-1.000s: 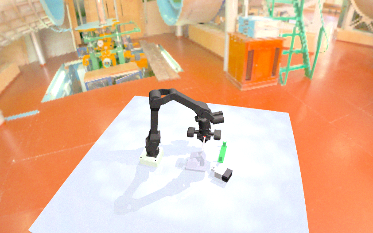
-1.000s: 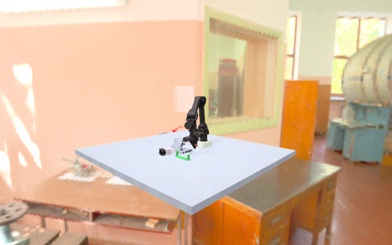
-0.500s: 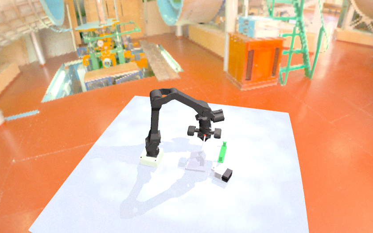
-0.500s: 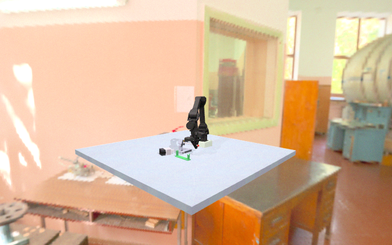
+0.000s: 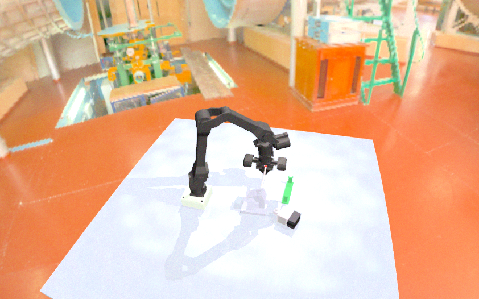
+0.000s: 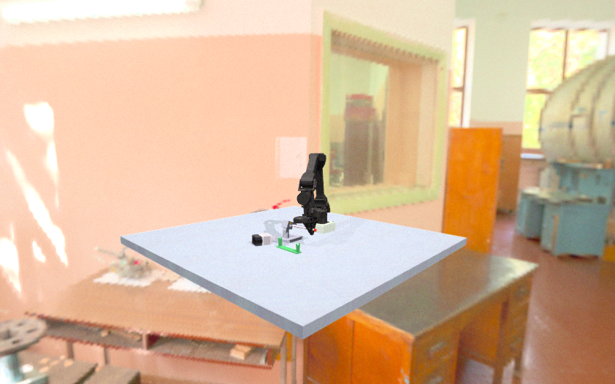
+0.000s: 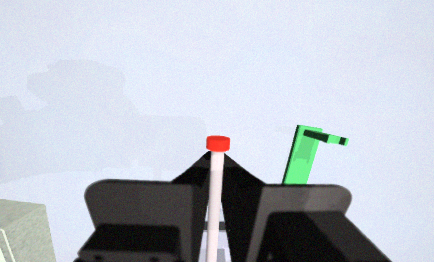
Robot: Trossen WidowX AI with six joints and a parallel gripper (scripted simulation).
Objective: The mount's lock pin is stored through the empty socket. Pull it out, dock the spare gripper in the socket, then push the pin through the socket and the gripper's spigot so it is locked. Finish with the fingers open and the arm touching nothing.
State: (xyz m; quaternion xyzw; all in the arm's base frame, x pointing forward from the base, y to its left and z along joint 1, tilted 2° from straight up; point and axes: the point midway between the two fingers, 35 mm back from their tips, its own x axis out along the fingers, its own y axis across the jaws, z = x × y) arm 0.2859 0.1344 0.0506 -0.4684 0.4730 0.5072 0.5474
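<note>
My gripper (image 5: pixel 265 172) (image 6: pixel 312 232) (image 7: pixel 214 156) points down and is shut on the lock pin, close to its red head. The pin's pale shaft (image 5: pixel 263 181) (image 6: pixel 301 227) (image 7: pixel 214 205) runs from the fingers toward the mount. I cannot tell whether its far end is still inside the socket. The mount's pale base plate (image 5: pixel 254 212) stands on the table in front of the arm, with a dark tilted part (image 6: pixel 289 227) at its top. The spare gripper (image 5: pixel 286 216) (image 6: pixel 265 239), a white body with a black block, lies beside the mount.
A green holder (image 5: pixel 288 191) (image 6: pixel 288 249) (image 7: pixel 300 162) with an upright at each end stands beside the mount, near the spare gripper. The arm's pale base block (image 5: pixel 195 200) (image 6: pixel 326 227) (image 7: pixel 22 222) is on the mount's other side. The tabletop (image 5: pixel 326 260) (image 6: pixel 348 266) ends at open edges.
</note>
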